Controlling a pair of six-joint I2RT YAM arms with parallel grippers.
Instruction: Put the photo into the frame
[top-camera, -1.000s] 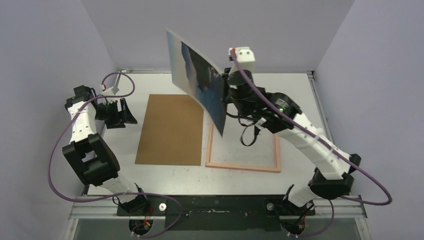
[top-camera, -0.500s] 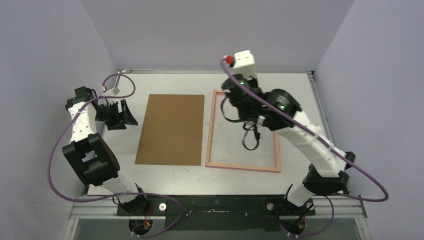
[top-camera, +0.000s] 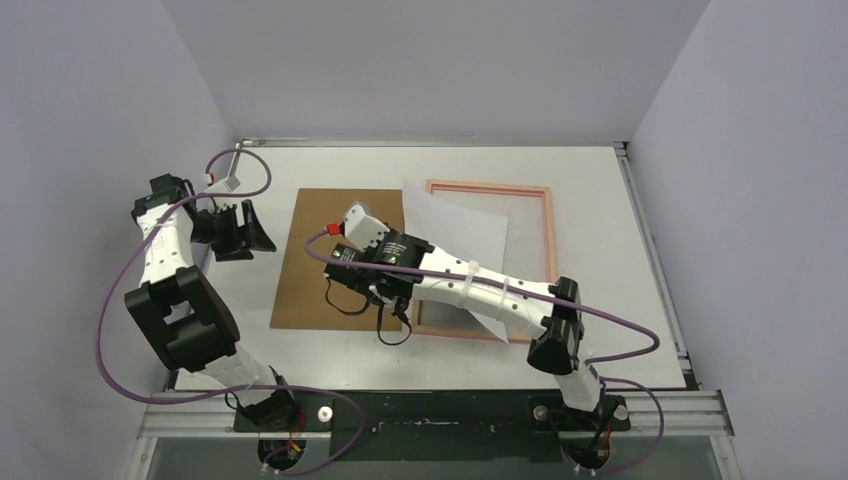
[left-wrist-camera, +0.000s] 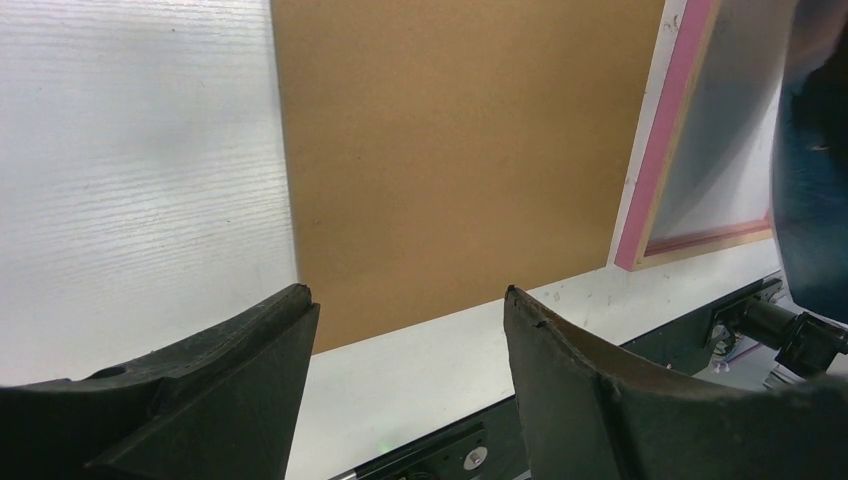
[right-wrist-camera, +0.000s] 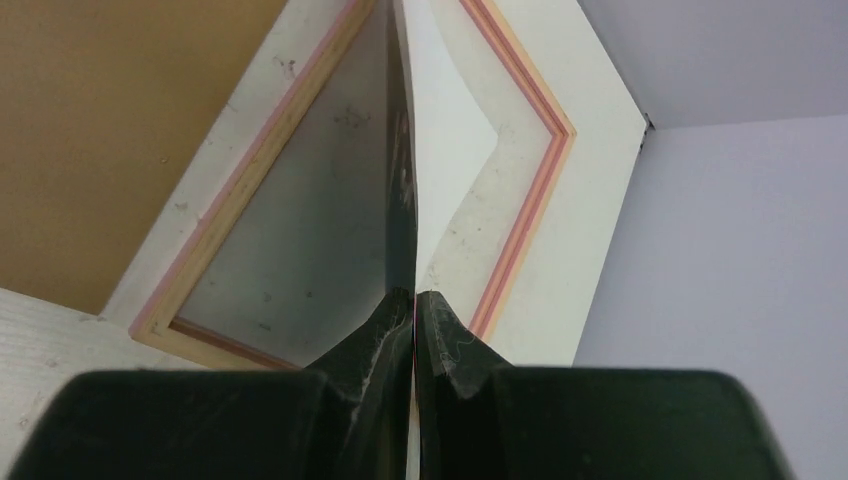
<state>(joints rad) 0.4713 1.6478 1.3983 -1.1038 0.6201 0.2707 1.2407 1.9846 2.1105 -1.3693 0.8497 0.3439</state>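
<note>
While the right pincer (right-wrist-camera: 413, 300) clamps the photo (top-camera: 460, 235) by one edge, the seemingly light, floppy sheet bows over the frame (top-camera: 549, 235); left pincer (left-wrist-camera: 405, 300) stands apart.

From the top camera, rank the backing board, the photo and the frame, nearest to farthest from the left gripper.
1. The backing board, flat on the table just right of the left gripper.
2. The photo, pale back up, its left corner reaching the board's right edge in this view.
3. The frame, farthest right, partly under the photo.
</note>
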